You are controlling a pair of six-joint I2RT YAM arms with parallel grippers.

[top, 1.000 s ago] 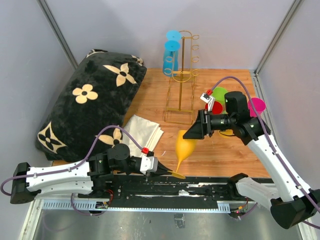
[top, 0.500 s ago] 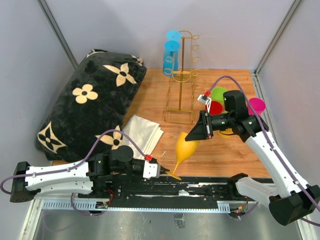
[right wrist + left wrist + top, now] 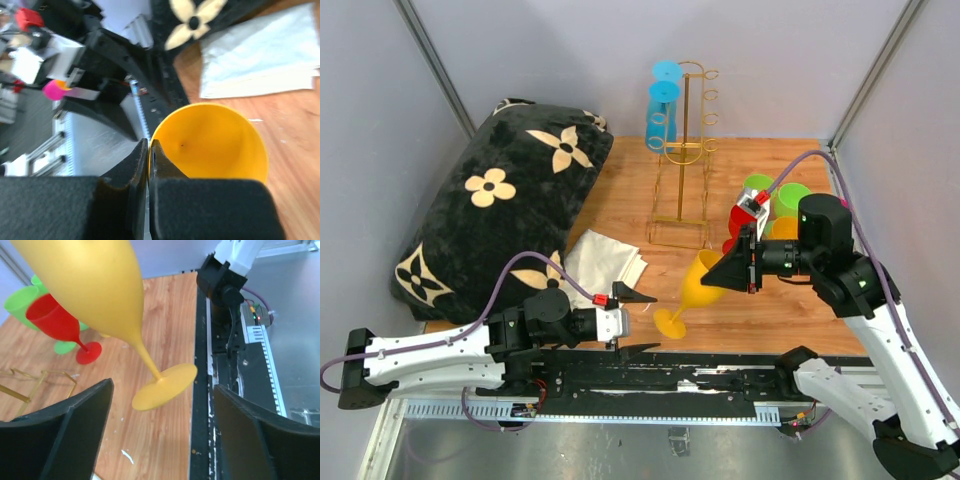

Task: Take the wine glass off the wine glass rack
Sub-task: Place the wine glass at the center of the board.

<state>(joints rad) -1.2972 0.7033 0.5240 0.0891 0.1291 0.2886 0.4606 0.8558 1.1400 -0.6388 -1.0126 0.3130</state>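
Right tool (image 3: 727, 272) is pinched on the rim of the yellow wine glass (image 3: 698, 285), which hangs tilted above the desk (image 3: 770, 312), already off the wine glass rack (image 3: 685, 150) at its 12 o'clock. Left tool (image 3: 638, 322) is open, with the foot at its 3 o'clock, not touching. Risk: with a rim-only pinch the glass could pivot or slip and the foot hit the desk.

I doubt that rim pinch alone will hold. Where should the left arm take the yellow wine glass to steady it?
Grip the thin stem just above the foot, coming from the near left. The yellow wine glass hangs tilted with its foot toward the left gripper, whose open fingers frame the stem. The right gripper is shut on the bowl rim, and the bowl looks too wide.
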